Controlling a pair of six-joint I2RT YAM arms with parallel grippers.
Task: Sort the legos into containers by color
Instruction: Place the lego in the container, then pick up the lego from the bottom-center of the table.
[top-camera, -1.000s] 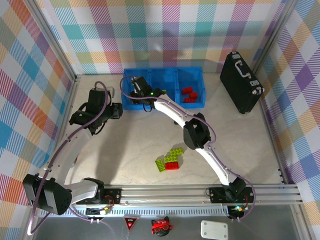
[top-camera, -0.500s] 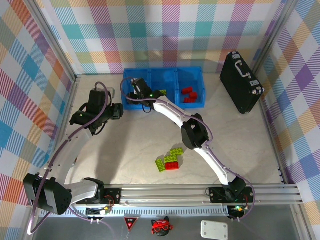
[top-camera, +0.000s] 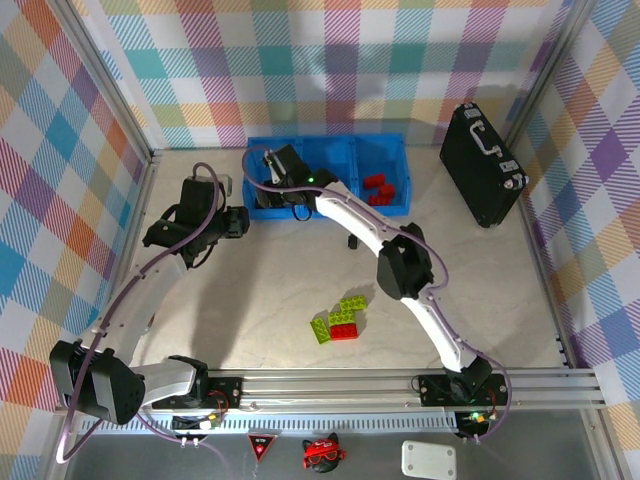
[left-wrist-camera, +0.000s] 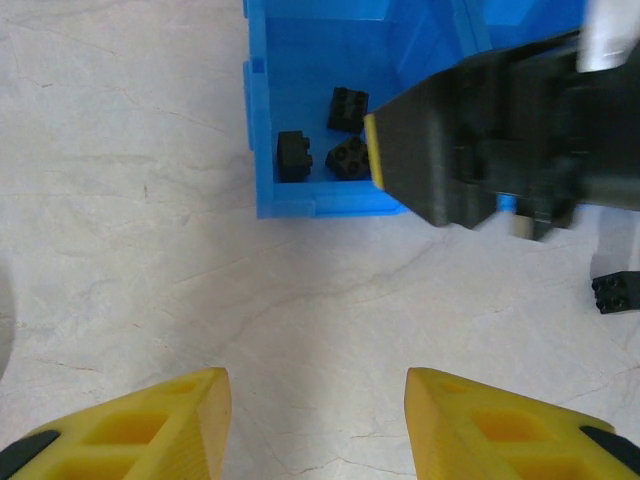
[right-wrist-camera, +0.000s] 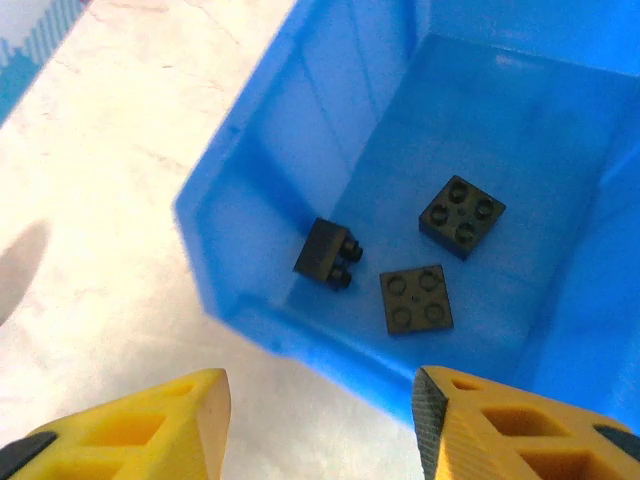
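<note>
The left arm arcs up from its base at the near-left corner of the desk (top-camera: 250, 290), forearm bent rightward, so the left hand (top-camera: 238, 222) points at the left end of the containers (top-camera: 330, 152). In its wrist view the left hand (left-wrist-camera: 315, 400) is released, its yellow fingers (left-wrist-camera: 150, 425) apart over bare desk with nothing between them, just short of the blue wall (left-wrist-camera: 300, 205).

The right arm reaches from its base at the near right, folds at a raised elbow mid-desk, and stretches up-left until the right hand (top-camera: 274, 168) hangs over the left compartment. The right hand (right-wrist-camera: 320, 400) is also released, fingers spread and empty above the compartment's near wall (right-wrist-camera: 250, 200). Three black legos (right-wrist-camera: 415, 298) lie on that compartment's floor, apart from one another; the left wrist view sees them (left-wrist-camera: 350, 157) too, with the right hand (left-wrist-camera: 430, 150) beside them.

Further right, one black brick (top-camera: 352, 242) lies on the desk just beside the right forearm. A cluster of green and red legos (top-camera: 338, 322) sits mid-desk, nearer the bases. Red legos (top-camera: 380, 188) lie in the right compartment.

Against a second ago, the left arm is about where it was. The right elbow sits further right, and the right hand, part open then, has opened a little wider. The lone black brick on the desk did not show then.
</note>
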